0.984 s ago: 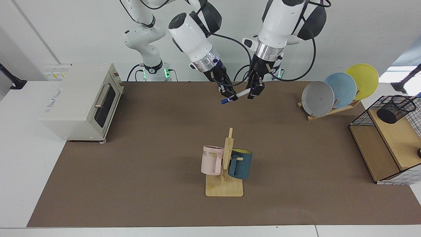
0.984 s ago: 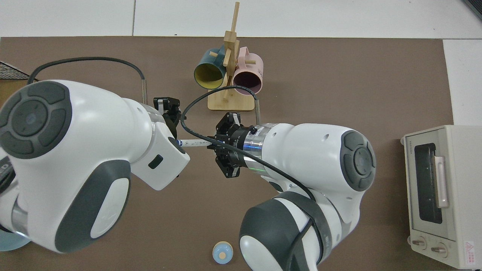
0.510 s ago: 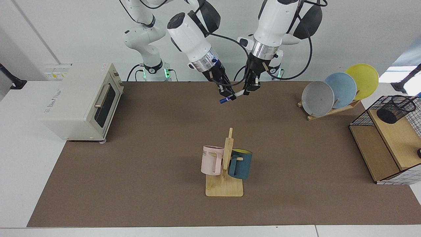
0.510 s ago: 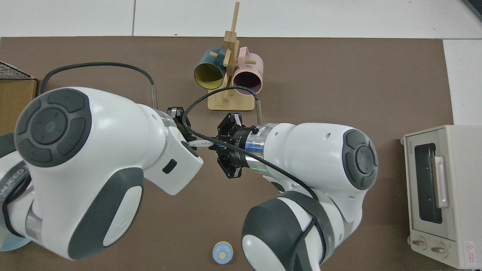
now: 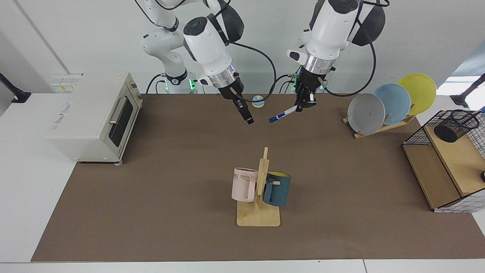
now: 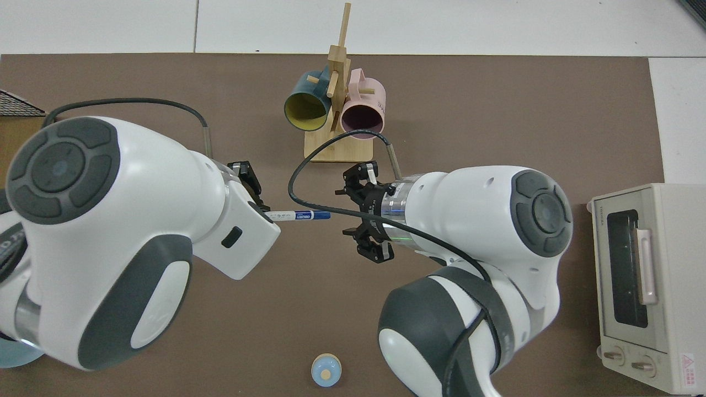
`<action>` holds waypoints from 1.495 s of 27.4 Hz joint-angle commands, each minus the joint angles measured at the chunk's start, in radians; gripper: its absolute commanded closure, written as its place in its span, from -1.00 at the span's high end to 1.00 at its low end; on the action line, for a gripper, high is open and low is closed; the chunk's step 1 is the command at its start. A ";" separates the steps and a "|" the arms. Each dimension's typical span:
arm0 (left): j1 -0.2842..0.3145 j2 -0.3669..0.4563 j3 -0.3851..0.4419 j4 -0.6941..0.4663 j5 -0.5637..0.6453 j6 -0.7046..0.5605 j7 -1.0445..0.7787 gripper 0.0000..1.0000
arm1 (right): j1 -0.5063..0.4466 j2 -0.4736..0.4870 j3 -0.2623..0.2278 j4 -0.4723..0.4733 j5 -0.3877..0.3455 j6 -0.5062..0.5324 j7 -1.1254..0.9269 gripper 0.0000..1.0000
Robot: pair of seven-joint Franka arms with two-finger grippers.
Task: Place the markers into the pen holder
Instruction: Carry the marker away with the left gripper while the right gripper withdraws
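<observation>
1. A brown mat covers the worktop (image 5: 151,212) before a pale wall; on it stand a toaster oven (image 5: 94,117), a mug rack (image 5: 259,189) and a plate rack (image 5: 390,104).
2. The pen holder (image 5: 456,125) sits on a wire-grid shelf (image 5: 443,170) at the worktop's edge, well apart from both arms.
3. The left gripper (image 5: 305,103), above the far part of the worktop, has its fingers closed on the white end of the marker (image 5: 283,113); the blue cap slants down.
4. The right gripper (image 5: 246,113) hangs near the cap, touching nothing; its fingers are spread open.

Marker (image 5: 283,113) hangs above the mat (image 5: 170,189) — pen holder (image 5: 456,125) on the shelf (image 5: 451,167), far aside.
</observation>
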 commanded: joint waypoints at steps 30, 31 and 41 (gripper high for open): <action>0.022 0.070 0.624 0.118 0.330 0.045 0.497 -1.00 | -0.485 -0.132 0.011 0.115 -0.318 -0.452 -1.439 1.00; 0.023 0.076 0.628 0.134 0.350 0.045 0.498 -1.00 | -0.487 -0.135 0.008 0.113 -0.322 -0.453 -1.445 1.00; 0.068 0.136 0.653 0.249 0.514 0.080 0.544 -1.00 | -0.502 -0.143 0.008 0.103 -0.344 -0.443 -1.479 1.00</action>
